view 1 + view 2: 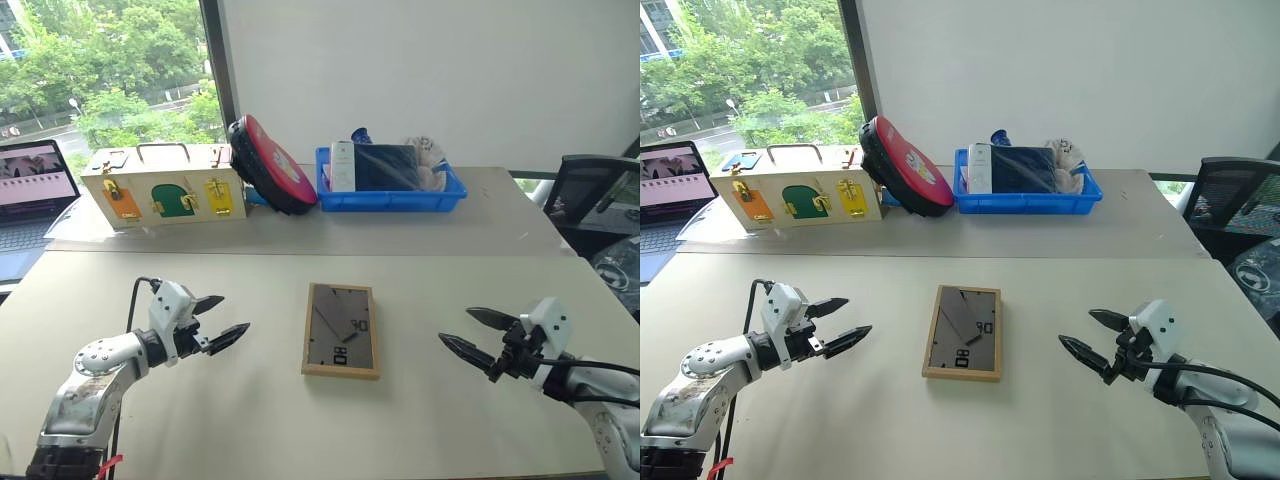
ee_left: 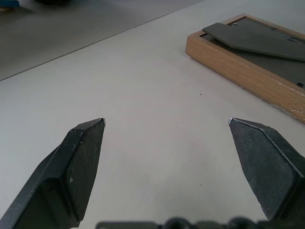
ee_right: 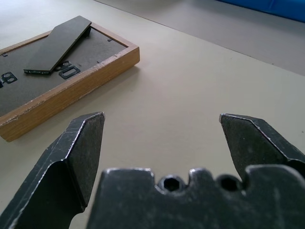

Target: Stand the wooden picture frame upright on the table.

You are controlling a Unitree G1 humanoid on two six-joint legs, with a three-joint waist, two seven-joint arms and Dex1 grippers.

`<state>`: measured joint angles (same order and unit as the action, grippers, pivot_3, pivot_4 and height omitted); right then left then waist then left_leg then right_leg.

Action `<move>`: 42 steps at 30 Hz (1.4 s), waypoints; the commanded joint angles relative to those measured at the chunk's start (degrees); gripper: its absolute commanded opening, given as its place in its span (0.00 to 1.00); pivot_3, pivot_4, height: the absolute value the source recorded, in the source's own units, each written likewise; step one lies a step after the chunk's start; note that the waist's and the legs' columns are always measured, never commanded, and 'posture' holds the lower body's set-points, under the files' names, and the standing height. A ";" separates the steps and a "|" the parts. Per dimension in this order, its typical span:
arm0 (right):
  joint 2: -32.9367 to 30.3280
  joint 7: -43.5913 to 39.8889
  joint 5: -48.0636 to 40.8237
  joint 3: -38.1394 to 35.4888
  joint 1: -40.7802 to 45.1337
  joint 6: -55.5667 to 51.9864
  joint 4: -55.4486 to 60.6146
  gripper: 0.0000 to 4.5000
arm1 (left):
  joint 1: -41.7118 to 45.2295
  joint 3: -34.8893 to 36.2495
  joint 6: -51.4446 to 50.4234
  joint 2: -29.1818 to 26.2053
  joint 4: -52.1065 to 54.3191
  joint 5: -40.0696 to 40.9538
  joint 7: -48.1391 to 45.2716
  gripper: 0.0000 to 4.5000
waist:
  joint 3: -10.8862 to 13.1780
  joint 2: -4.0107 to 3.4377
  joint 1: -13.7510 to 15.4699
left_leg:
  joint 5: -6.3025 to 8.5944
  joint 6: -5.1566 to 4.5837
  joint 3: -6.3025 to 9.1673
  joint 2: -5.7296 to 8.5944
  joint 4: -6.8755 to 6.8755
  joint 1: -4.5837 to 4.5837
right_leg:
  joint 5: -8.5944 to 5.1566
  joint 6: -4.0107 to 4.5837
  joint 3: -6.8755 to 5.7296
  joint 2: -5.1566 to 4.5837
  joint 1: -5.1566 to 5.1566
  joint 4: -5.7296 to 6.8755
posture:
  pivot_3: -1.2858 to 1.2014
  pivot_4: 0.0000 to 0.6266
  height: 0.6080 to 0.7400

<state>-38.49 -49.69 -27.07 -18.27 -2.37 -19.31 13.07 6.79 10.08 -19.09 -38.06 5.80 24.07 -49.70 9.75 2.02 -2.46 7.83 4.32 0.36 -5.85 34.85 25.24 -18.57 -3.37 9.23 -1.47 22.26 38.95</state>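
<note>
The wooden picture frame [image 1: 341, 330] lies flat on the table [image 1: 260, 420], face down, its dark grey back with black markings and folded stand facing up. My left gripper [image 1: 228, 318] hovers open to the frame's left, pointing toward it, nothing between its fingers. My right gripper [image 1: 467, 331] hovers open to the frame's right, also pointing at it. Both are clear of the frame. The left wrist view has a corner of the frame [image 2: 248, 62] beyond the open fingers; the right wrist view has the frame [image 3: 62, 67] likewise.
At the back stand a cream latch box [image 1: 165, 185] with coloured doors, a red and black round pad [image 1: 270, 165] leaning against it, and a blue tray [image 1: 390, 190] of items. A laptop [image 1: 30, 190] sits far left, a chair [image 1: 590, 200] far right.
</note>
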 commanded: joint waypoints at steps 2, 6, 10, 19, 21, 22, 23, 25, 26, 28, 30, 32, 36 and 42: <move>-0.77 0.06 -0.01 0.80 2.46 0.98 2.11 0.99 | 3.45 1.11 -0.62 -1.11 0.26 2.54 -2.38 1.00 | 0.00 0.00 0.00 | 0.00 0.00 0.00 0.00 0.00 0.00 | 0.00 0.00 0.00 0.00 0.00 0.00 | 0.52 0.24 0.84; -5.30 -2.54 6.89 7.05 7.37 5.39 3.81 0.99 | 6.36 0.00 -6.93 -4.83 -0.22 8.04 -11.30 1.00 | 0.00 -0.02 -0.24 | -0.02 0.02 0.00 0.00 0.04 0.00 | 0.01 -0.03 0.00 0.01 0.02 0.04 | 0.52 0.24 0.84; -10.32 -6.18 21.61 17.91 14.22 21.83 -1.28 0.99 | 10.43 -3.09 -7.85 -7.37 -2.68 7.60 -16.95 1.00 | -0.02 -0.04 -0.13 | -0.02 0.02 0.00 0.00 -0.01 -0.04 | -0.06 -0.09 0.00 0.01 0.03 0.03 | 0.52 0.24 0.84; -9.01 -6.31 27.17 24.88 21.74 34.05 -10.88 0.99 | 13.11 -5.69 -7.12 -7.52 -1.49 6.83 -20.05 1.00 | -0.01 -0.04 0.26 | 0.00 0.01 0.00 0.01 -0.03 0.05 | -0.04 -0.01 -0.02 0.00 0.04 -0.01 | 0.52 0.24 0.84; -8.99 -7.04 25.58 24.30 22.75 32.53 -10.90 0.99 | 13.02 -5.72 -6.44 -7.52 -1.78 6.28 -19.95 1.00 | -0.01 -0.04 0.23 | 0.00 0.01 0.00 0.00 -0.01 0.04 | -0.03 0.00 -0.02 0.01 0.03 0.02 | 0.52 0.24 0.84; -9.22 -7.34 25.60 24.08 23.22 33.08 -11.07 0.99 | 13.01 -5.70 -5.95 -7.49 -1.90 6.15 -20.18 1.00 | -0.01 -0.04 0.20 | -0.01 0.01 0.00 0.00 0.01 0.04 | -0.03 0.00 -0.02 0.00 0.03 0.04 | 0.52 0.24 0.84; -9.46 -8.02 25.20 23.95 23.65 32.42 -11.12 0.99 | 13.15 -5.66 -5.49 -7.30 -2.17 6.00 -20.15 1.00 | -0.01 -0.04 0.11 | -0.01 0.01 0.00 0.00 0.02 0.03 | -0.03 0.00 -0.02 0.01 0.03 0.05 | 0.52 0.24 0.84; -9.97 -10.21 20.95 23.17 23.80 23.73 -9.54 0.99 | 13.72 -6.09 -3.43 -6.63 -3.30 4.68 -19.73 1.00 | -0.01 -0.04 0.09 | -0.01 0.01 0.00 0.00 0.03 0.02 | -0.02 0.01 -0.02 0.01 0.02 0.06 | 0.52 0.24 0.84; -10.60 -11.41 16.49 22.27 23.66 14.15 -8.22 0.99 | 14.32 -6.35 -3.07 -6.05 -4.22 3.92 -18.73 1.00 | -0.01 -0.04 0.13 | -0.01 0.01 0.00 0.00 0.03 0.01 | -0.02 0.01 -0.02 0.01 0.01 0.06 | 0.52 0.24 0.84; -12.39 -12.72 11.68 20.67 23.01 1.77 -6.74 0.94 | 15.58 -6.30 -3.33 -4.83 -6.15 2.94 -16.17 0.94 | -0.01 -0.04 0.32 | -0.01 0.00 0.00 0.00 0.04 0.01 | -0.02 0.01 -0.02 0.00 0.00 0.06 | 0.52 0.24 0.84; -14.35 -12.78 10.56 19.29 21.94 -3.66 -6.02 0.84 | 16.08 -6.03 -3.90 -4.14 -7.05 2.60 -14.81 0.84 | -0.01 -0.04 0.82 | -0.01 0.00 0.00 0.00 0.07 0.02 | -0.02 0.01 -0.02 0.00 -0.02 0.06 | 0.52 0.24 0.84; -15.06 -11.27 9.13 16.92 20.83 -7.44 -5.64 0.69 | 16.26 -6.45 -3.97 -3.26 -7.92 0.83 -12.21 0.68 | -0.01 -0.04 1.20 | 0.00 -0.01 0.00 0.00 0.09 0.03 | -0.02 0.01 -0.02 0.00 -0.01 0.05 | 0.52 0.24 0.84; -14.42 -7.46 8.85 14.55 19.41 -12.81 -5.35 0.38 | 15.65 -9.36 -5.00 -0.19 -7.06 -2.08 -7.62 0.37 | -0.01 -0.04 1.28 | 0.01 -0.02 0.00 0.00 0.08 0.01 | -0.02 0.00 -0.01 0.01 0.01 0.06 | 0.52 0.24 0.84; -9.66 -2.20 9.58 17.18 19.65 -17.82 -3.72 0.00 | 14.51 -17.48 -11.38 9.31 -2.05 -7.54 3.80 0.00 | -0.02 -0.05 1.50 | 0.01 -0.02 0.00 0.01 0.16 0.06 | 0.00 -0.03 -0.01 0.01 0.00 0.06 | 0.52 0.24 0.84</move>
<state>-49.19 -53.61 -17.07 -0.92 16.80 -35.54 7.26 21.21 -5.71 -29.13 -29.87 -0.10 18.32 -49.13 9.74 1.97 -0.96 7.84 4.30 0.37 -5.84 35.00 25.29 -18.57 -3.40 9.23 -1.46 22.26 39.02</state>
